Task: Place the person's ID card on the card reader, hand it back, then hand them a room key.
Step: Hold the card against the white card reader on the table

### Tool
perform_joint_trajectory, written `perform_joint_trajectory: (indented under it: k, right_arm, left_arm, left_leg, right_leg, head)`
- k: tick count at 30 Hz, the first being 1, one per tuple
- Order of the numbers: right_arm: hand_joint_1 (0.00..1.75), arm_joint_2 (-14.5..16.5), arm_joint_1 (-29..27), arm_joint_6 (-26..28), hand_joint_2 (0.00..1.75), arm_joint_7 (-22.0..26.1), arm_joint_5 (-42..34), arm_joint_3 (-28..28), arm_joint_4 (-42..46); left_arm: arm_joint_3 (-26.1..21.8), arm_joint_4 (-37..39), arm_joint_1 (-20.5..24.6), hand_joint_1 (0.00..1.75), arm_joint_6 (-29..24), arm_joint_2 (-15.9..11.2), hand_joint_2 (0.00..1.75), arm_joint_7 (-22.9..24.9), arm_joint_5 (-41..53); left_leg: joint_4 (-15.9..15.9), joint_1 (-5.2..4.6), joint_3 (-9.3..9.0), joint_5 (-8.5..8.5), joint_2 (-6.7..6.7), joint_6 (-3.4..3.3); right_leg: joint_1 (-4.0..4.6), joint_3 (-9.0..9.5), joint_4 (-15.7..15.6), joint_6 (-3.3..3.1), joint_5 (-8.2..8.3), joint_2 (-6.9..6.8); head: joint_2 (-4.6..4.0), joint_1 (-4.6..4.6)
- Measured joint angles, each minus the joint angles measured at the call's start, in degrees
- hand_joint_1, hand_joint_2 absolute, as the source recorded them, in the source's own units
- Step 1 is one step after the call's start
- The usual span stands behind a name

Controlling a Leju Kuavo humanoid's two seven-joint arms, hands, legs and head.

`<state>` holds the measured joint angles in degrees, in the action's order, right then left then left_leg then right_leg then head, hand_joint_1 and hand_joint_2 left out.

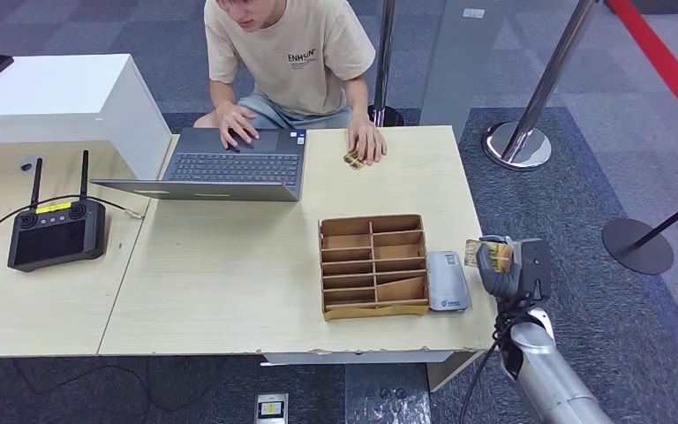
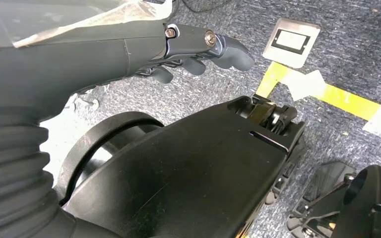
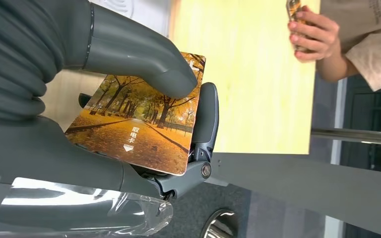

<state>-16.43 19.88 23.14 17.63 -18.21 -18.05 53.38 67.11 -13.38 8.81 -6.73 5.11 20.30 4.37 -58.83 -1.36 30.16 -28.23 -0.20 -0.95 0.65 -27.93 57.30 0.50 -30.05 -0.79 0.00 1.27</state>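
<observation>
My right hand [image 1: 500, 262] is raised just off the table's right edge, beside the grey card reader [image 1: 447, 280]. It holds a card printed with an autumn tree scene [image 3: 139, 131], pressed under the thumb [image 3: 139, 59]; the same card [image 1: 485, 254] juts out toward the reader. Nothing lies on the reader. The person's hand [image 1: 366, 141] at the table's far side holds a second card [image 1: 353, 159] of similar colours. My left hand [image 2: 198, 52] hangs down over the carpet with its fingers open, holding nothing.
A brown cardboard organiser [image 1: 374, 265] with several slots stands left of the reader. An open laptop [image 1: 221, 166] sits before the seated person. A black controller with antennas [image 1: 56, 230] lies on the left table. Stanchion bases [image 1: 517, 146] stand on the carpet to the right.
</observation>
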Motion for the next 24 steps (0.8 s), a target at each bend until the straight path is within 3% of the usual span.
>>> perform_joint_trajectory:
  k: [2, 10, 24]
  right_arm:
    - [1.75, 0.13, 0.01, -0.47, 1.75, 0.03, -0.08, -0.01, -0.79]
    - [1.75, 0.66, 0.07, -2.75, 1.75, 0.27, -1.04, -0.05, -3.36]
    - [1.75, 0.84, 1.14, -6.16, 1.75, -4.12, -0.93, -1.16, -4.86]
  left_arm:
    - [-0.06, 0.01, -0.14, 0.00, 0.04, -0.04, 0.00, 0.05, 0.00]
    - [-0.22, 0.07, -0.78, 0.00, 0.21, -0.30, 0.00, 0.34, 0.01]
    - [-0.22, 0.11, -1.15, 0.00, 0.27, -0.57, 0.00, 0.51, 0.24]
  left_leg:
    - [0.00, 0.00, 0.00, 0.00, 0.00, 0.00]
    - [0.00, 0.00, 0.02, 0.00, 0.01, 0.00]
    - [0.00, 0.00, 0.00, 0.00, 0.02, 0.00]
  right_leg:
    - [0.00, 0.00, 0.00, 0.00, 0.00, 0.00]
    - [0.00, -0.02, 0.00, 0.00, 0.00, 0.00]
    - [0.00, -0.01, 0.00, 0.00, 0.00, 0.00]
  head:
    - [0.00, -0.01]
    - [0.00, 0.00]
    - [0.00, 0.00]
